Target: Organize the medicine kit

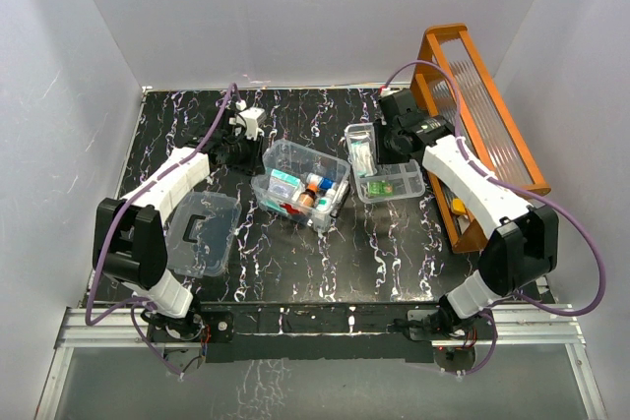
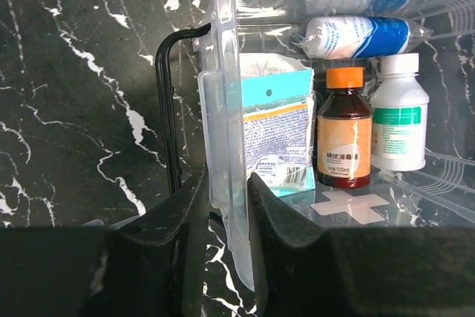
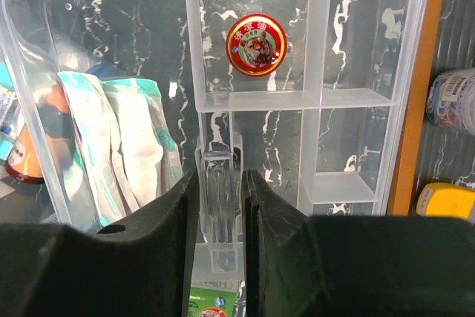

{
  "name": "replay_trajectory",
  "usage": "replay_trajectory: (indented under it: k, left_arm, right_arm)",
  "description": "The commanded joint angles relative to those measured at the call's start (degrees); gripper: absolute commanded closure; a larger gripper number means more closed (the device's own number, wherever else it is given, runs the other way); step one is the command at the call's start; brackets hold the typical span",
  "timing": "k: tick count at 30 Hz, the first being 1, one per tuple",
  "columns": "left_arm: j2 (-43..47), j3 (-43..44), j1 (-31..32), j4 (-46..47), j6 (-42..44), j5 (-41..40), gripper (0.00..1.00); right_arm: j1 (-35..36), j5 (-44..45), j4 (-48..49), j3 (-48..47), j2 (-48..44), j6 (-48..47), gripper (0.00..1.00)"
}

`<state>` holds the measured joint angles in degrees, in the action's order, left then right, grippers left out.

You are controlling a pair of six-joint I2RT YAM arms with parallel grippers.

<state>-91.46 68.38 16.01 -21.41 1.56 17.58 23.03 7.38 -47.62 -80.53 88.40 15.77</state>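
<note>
The clear kit box (image 1: 281, 158) stands mid-table, holding bottles, rolls and a packet. My left gripper (image 1: 248, 150) is shut on the box's left wall (image 2: 226, 183), one finger outside, one inside. The brown bottle (image 2: 344, 130), white bottle (image 2: 399, 113) and packet (image 2: 276, 131) stand inside. The clear divided tray (image 1: 366, 188) is held up right of the box. My right gripper (image 1: 391, 145) is shut on the tray's centre handle (image 3: 220, 191). A red round tin (image 3: 256, 44) and white pouches (image 3: 126, 146) lie in the tray. The clear lid (image 1: 222, 241) with black handle lies at the left.
The tall orange rack (image 1: 522, 159) with ribbed panels stands along the right edge. A yellow object (image 3: 444, 201) and a small clear jar lie on the rack. White walls close in on three sides.
</note>
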Motion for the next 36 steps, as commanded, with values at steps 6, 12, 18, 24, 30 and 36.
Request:
replay_trajectory:
  k: [6, 12, 18, 24, 30, 36]
  left_arm:
    - [1.2, 3.1, 1.3, 0.5, -1.1, 6.8, 0.67]
    - [3.8, 6.3, 1.3, -1.4, -7.7, -4.6, 0.46]
    - [7.9, 9.8, 0.7, -7.0, -14.8, -19.9, 0.45]
    - [15.5, 10.5, 0.3, -10.2, -20.1, -34.5, 0.44]
    - [21.8, 10.3, 0.2, -10.4, -22.5, -35.5, 0.44]
    - [25.5, 6.9, 0.2, -8.7, -27.3, -27.0, 0.44]
  right_arm:
    - [7.4, 1.6, -1.7, -8.1, 0.1, -2.3, 0.91]
    - [12.7, 1.3, -1.4, -13.5, 4.7, -7.5, 0.91]
    - [15.0, -3.7, -1.7, -20.0, 9.9, -12.9, 0.91]
    - [15.4, -7.8, -5.2, -28.0, 17.0, -18.8, 0.92]
    - [16.3, -11.9, -8.4, -33.0, 21.9, -25.0, 0.92]
    - [17.8, -13.4, -11.8, -36.1, 26.3, -29.2, 0.93]
